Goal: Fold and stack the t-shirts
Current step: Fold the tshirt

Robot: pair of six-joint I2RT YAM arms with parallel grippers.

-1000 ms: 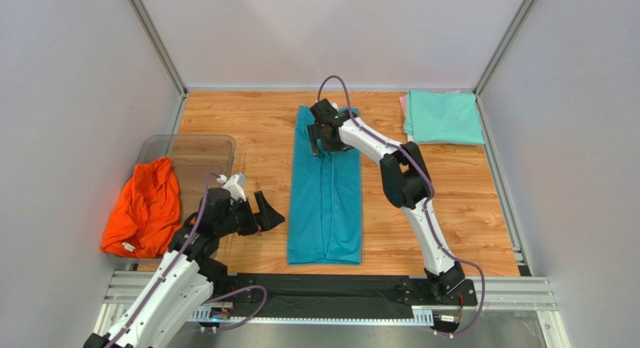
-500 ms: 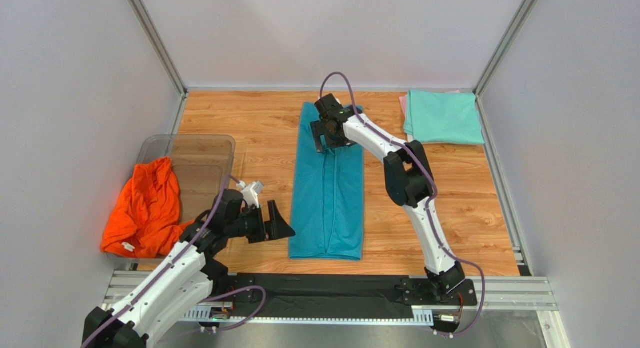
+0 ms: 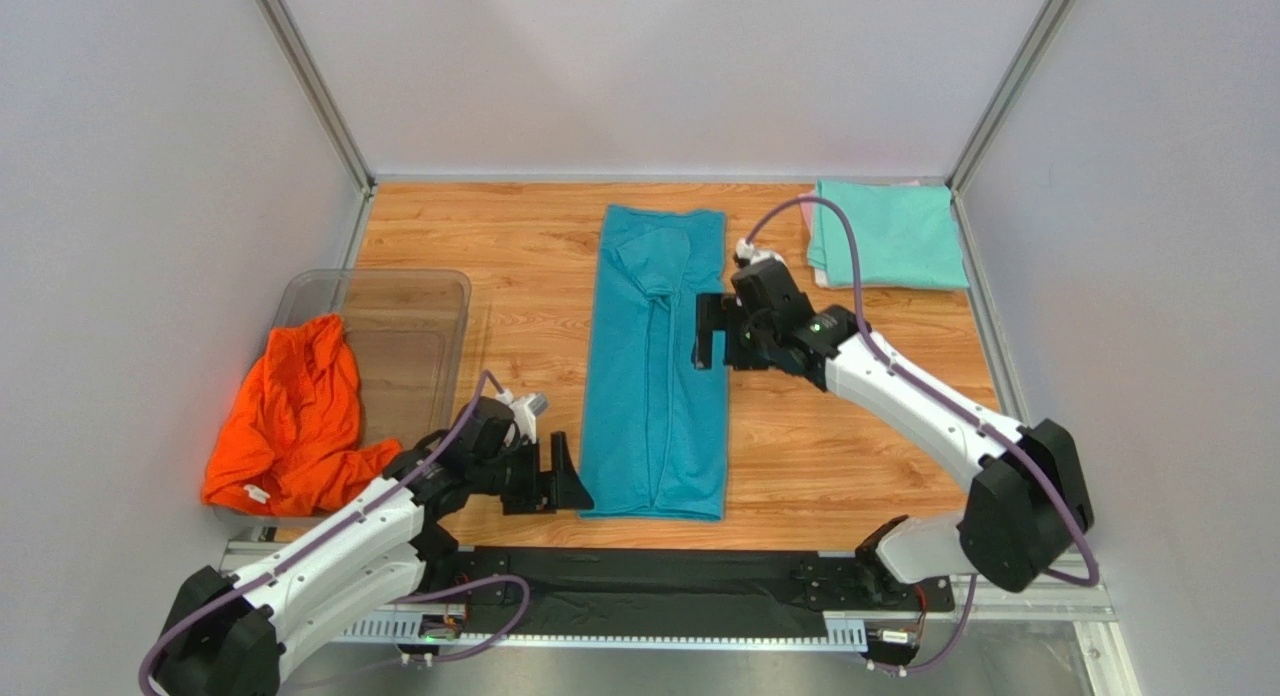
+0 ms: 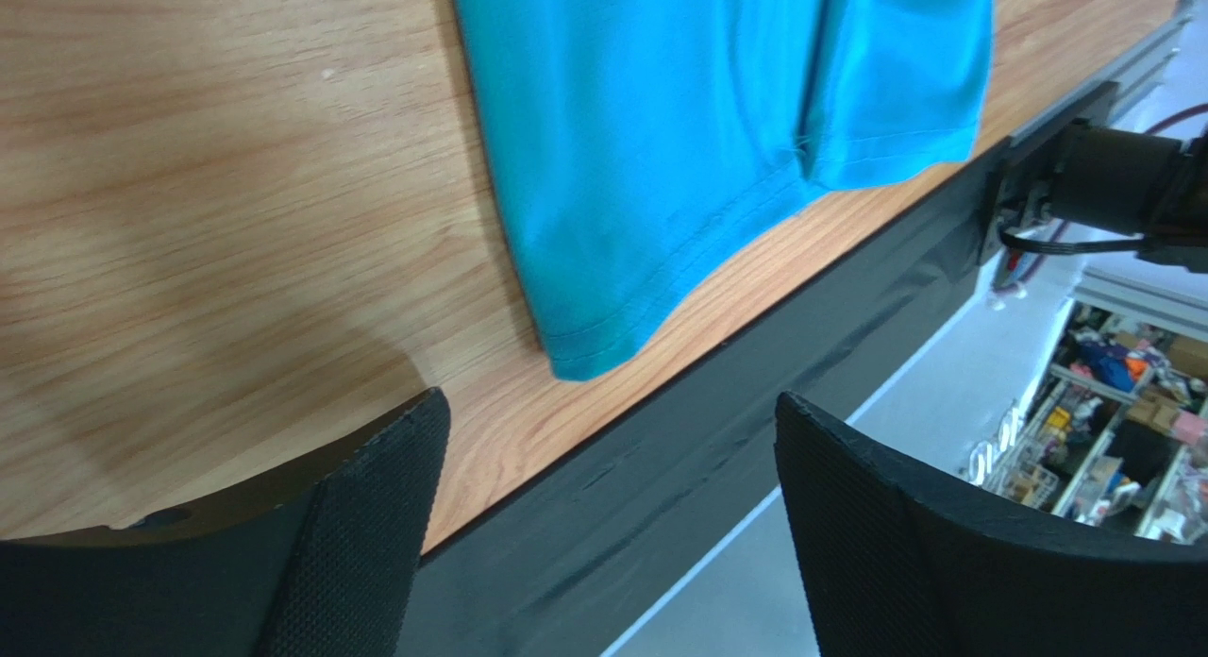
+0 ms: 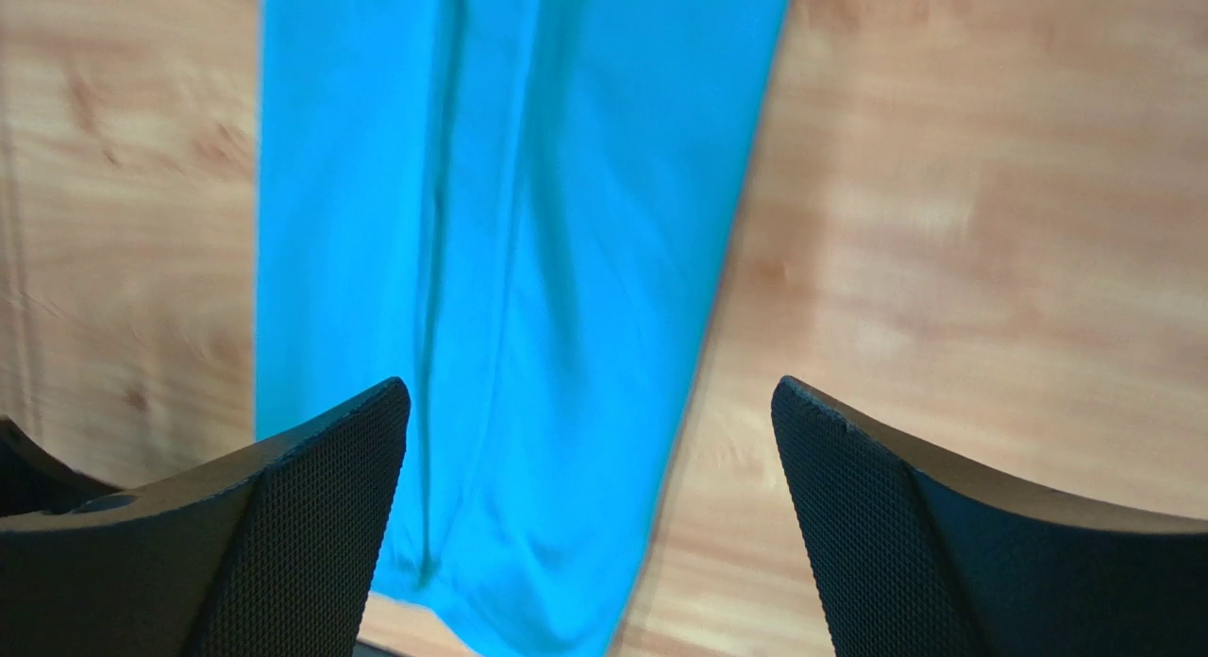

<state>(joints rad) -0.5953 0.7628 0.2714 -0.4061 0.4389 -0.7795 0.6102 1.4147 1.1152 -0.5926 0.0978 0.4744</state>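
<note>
Mint green t-shirt point(image 3: 887, 234) lay folded at the far right, stacked on a pink one point(image 3: 807, 206). Teal-blue t-shirt point(image 3: 657, 366) lay mid-table as a long strip, cross-folds pending. Orange t-shirt point(image 3: 293, 414) remained crumpled. Left gripper point(image 4: 610, 416) and right gripper point(image 5: 589, 402) gaped, empty.

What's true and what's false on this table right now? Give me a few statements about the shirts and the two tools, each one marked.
1. The teal shirt lies as a long, narrow strip mid-table. True.
2. The orange shirt is folded flat on the mint green shirt. False: it sits crumpled at the clear tub on the left.
3. The right tool grips the teal shirt. False: it is open by the shirt's right edge, holding nothing.
4. The left tool is open beside the teal shirt's near left corner. True.
5. The mint green shirt lies folded at the far right corner. True.
</note>
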